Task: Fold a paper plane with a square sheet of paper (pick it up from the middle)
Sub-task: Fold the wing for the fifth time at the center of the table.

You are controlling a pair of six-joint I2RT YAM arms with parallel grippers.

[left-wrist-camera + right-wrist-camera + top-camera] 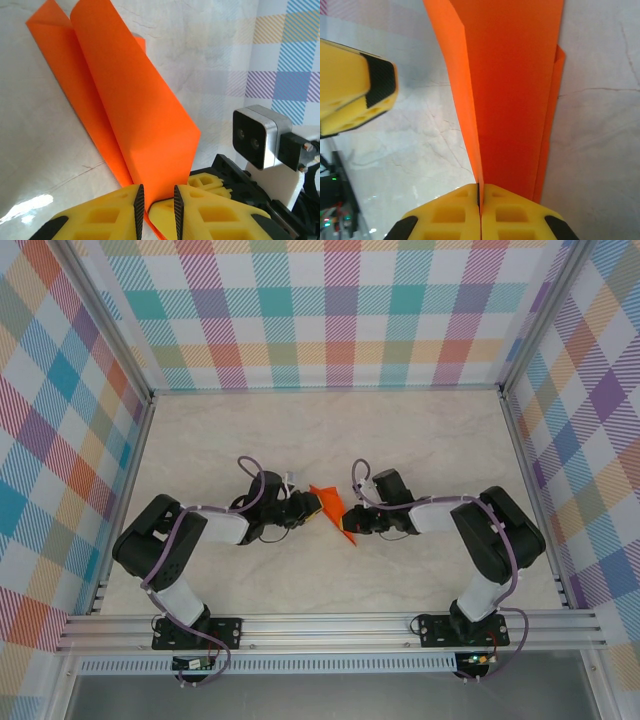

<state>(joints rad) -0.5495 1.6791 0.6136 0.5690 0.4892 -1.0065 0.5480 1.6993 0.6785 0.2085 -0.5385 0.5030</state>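
The square sheet of paper [328, 502] is bright orange and folded into long flaps, and it stands up off the table between my two grippers at mid-table. In the right wrist view the sheet [515, 90] runs upward from my right gripper [480, 187], which is shut on its lower edge. In the left wrist view my left gripper [158, 192] is slightly open, and a raised flap of the sheet [140, 115] dips into the gap along the left pad. My left gripper [310, 508] and right gripper [350, 523] face each other, nearly touching.
The pale marbled table [300, 430] is walled by plaid panels [320, 310] at the back and on both sides. An aluminium rail [330, 628] runs along the near edge. A yellow finger of my left gripper [355, 80] sits close to the sheet's left side.
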